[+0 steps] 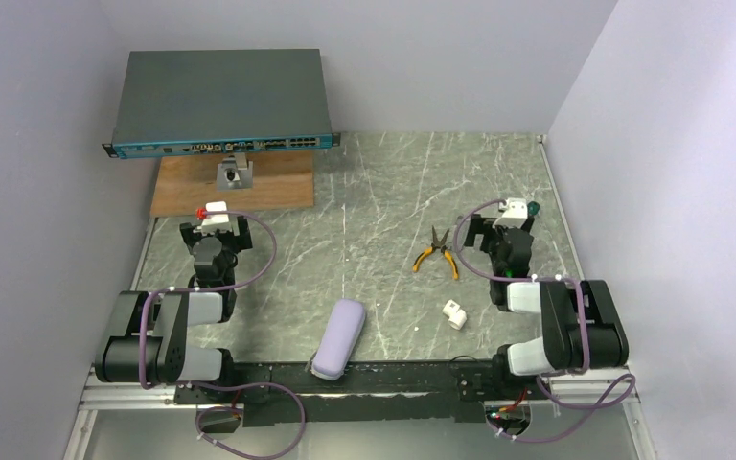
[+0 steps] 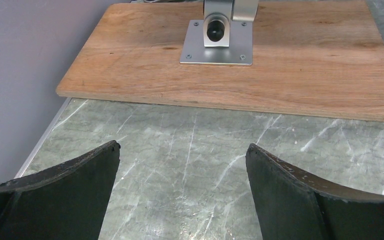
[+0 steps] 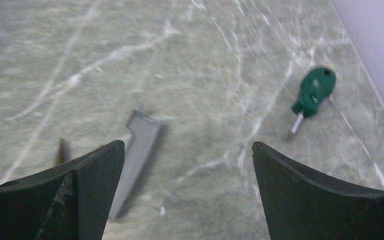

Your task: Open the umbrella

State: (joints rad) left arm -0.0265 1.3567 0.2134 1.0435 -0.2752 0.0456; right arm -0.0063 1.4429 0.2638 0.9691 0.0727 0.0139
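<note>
**Umbrella still to be found, nothing opened yet**

No umbrella shows anywhere. At 9 o'clock the left gripper (image 2: 182,150) hangs with jaws wide and empty. A closed lavender case (image 1: 337,338) lies at 6 o'clock on the counter (image 1: 374,192), its contents hidden. At 3 o'clock the right gripper (image 3: 187,146) has jaws wide, holding nothing.
</note>
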